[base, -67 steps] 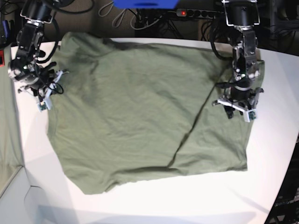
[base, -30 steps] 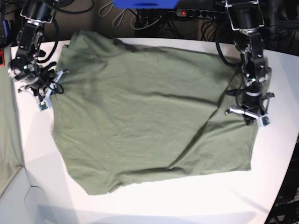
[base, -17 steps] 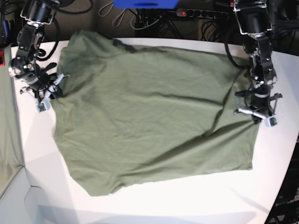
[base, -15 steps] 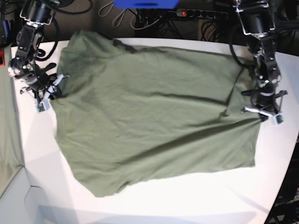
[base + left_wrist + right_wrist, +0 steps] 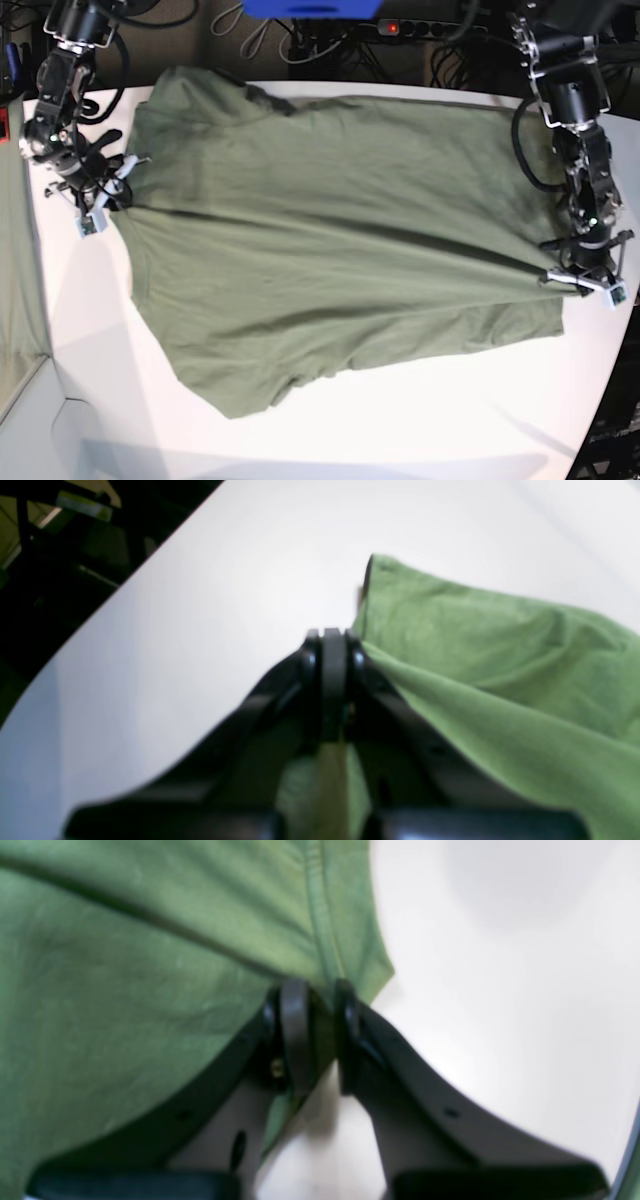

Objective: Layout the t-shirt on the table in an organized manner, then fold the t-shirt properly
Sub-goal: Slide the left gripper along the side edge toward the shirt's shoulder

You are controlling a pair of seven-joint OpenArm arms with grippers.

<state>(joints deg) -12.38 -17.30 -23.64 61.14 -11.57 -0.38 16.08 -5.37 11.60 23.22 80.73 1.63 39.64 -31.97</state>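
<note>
Both grippers clamped on t-shirt (image 5: pixel 340 240) edges: left gripper (image 5: pixel 590 282) near table (image 5: pixel 420 440) right edge, right gripper (image 5: pixel 100 205) near left edge; cloth taut between.

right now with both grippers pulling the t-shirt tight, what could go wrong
The left gripper sits near the table edge; pulling further could likely drag the t-shirt hem off the side. The right gripper holds a thick bunch of cloth, so some of it may slip. The stretched ridge between them could set a crease.
</note>
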